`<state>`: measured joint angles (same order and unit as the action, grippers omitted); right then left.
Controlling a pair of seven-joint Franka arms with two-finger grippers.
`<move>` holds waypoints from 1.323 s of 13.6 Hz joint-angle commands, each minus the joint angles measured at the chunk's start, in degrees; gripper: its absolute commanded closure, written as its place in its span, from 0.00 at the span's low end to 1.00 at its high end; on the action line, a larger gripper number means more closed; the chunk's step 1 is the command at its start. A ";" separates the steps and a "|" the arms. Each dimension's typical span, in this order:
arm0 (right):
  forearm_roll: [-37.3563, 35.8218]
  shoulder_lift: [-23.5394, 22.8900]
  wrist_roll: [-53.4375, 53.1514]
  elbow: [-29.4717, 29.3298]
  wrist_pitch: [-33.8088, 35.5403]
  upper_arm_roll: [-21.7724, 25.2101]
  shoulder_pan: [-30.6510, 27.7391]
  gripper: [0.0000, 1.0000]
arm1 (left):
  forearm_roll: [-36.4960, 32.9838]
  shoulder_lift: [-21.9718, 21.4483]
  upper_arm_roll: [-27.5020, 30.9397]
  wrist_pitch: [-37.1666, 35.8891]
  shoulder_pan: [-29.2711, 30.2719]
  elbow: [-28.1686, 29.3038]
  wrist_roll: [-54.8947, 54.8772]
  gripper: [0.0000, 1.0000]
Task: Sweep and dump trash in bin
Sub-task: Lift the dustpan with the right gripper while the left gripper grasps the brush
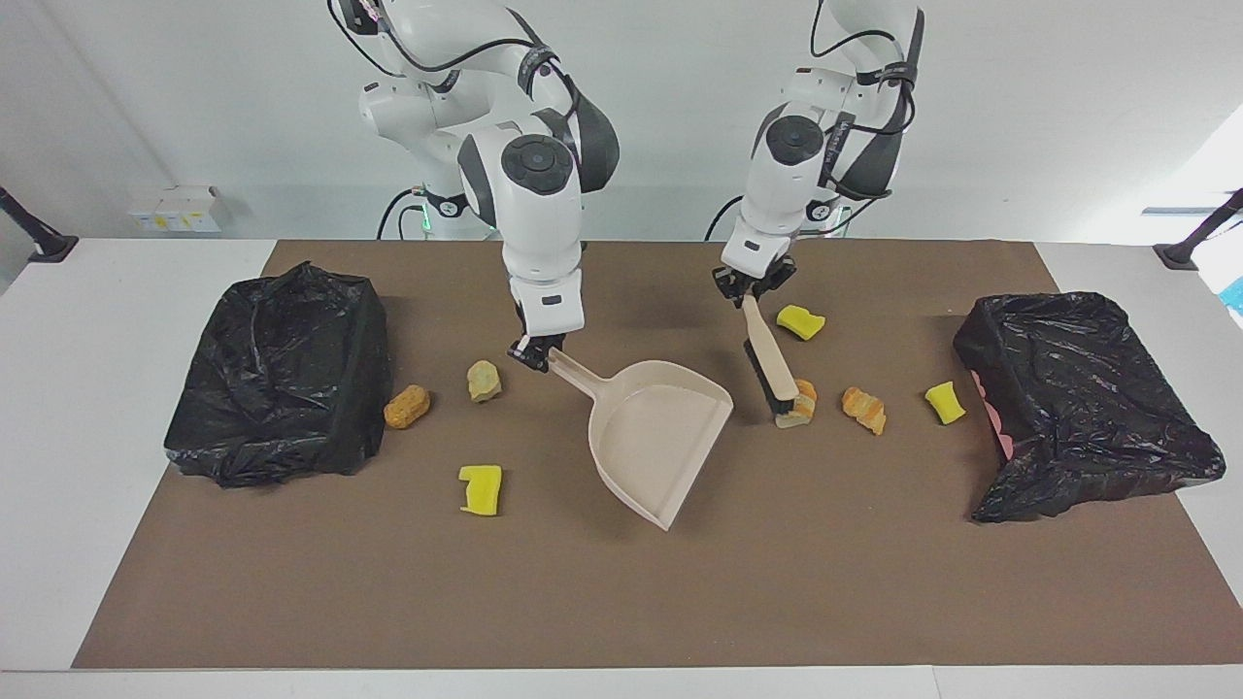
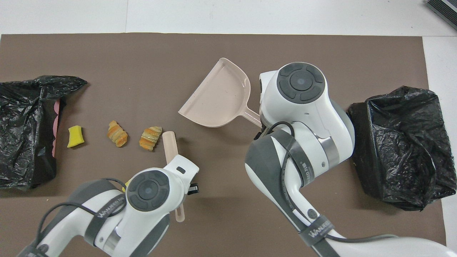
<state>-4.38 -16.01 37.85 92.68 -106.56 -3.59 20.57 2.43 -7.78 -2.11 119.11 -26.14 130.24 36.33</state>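
Observation:
My right gripper (image 1: pixel 537 356) is shut on the handle of the beige dustpan (image 1: pixel 651 437) (image 2: pixel 217 100), which is tilted with its mouth turned toward the left arm's end. My left gripper (image 1: pixel 753 291) is shut on the beige brush (image 1: pixel 772 364) (image 2: pixel 169 142), whose dark bristles hang in the air near a bread-like lump (image 1: pixel 802 406) (image 2: pixel 150 137). More trash lies around: a second bread lump (image 1: pixel 864 410), yellow sponges (image 1: pixel 944 403) (image 1: pixel 801 321) (image 1: pixel 481 488), a tan lump (image 1: pixel 483 381) and an orange lump (image 1: pixel 406 406). In the overhead view the arms hide both grippers.
A black-bagged bin (image 1: pixel 282 388) (image 2: pixel 400 146) stands at the right arm's end of the brown mat (image 1: pixel 874 582). Another black-bagged bin (image 1: pixel 1078 398) (image 2: pixel 28 132) stands at the left arm's end. White table surrounds the mat.

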 commanded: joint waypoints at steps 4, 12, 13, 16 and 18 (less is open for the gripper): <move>-1.16 0.80 18.82 1.79 -0.40 -0.54 -1.50 1.00 | -9.61 0.23 -0.78 -6.59 11.44 -2.71 -5.03 1.00; -9.60 0.89 18.66 5.48 -2.14 -0.63 1.67 1.00 | -21.50 -5.30 -0.79 -13.03 22.52 5.98 -12.05 1.00; -9.68 0.98 18.66 6.88 -4.07 -0.63 2.10 1.00 | -21.50 -5.31 -0.79 -11.20 23.84 6.43 -13.98 1.00; -9.77 1.42 19.10 10.05 -8.47 -0.72 1.41 1.00 | -21.41 -4.78 -0.79 -6.54 24.47 8.62 -15.93 1.00; -9.42 0.89 19.02 10.59 -8.57 -0.72 1.49 1.00 | -20.02 -4.52 -1.05 -5.82 23.33 8.63 -17.95 1.00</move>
<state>-12.98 -16.28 55.41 101.14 -113.67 -3.83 22.75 -17.83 -10.82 -2.54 111.49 -2.38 137.20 19.92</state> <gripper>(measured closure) 0.674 0.736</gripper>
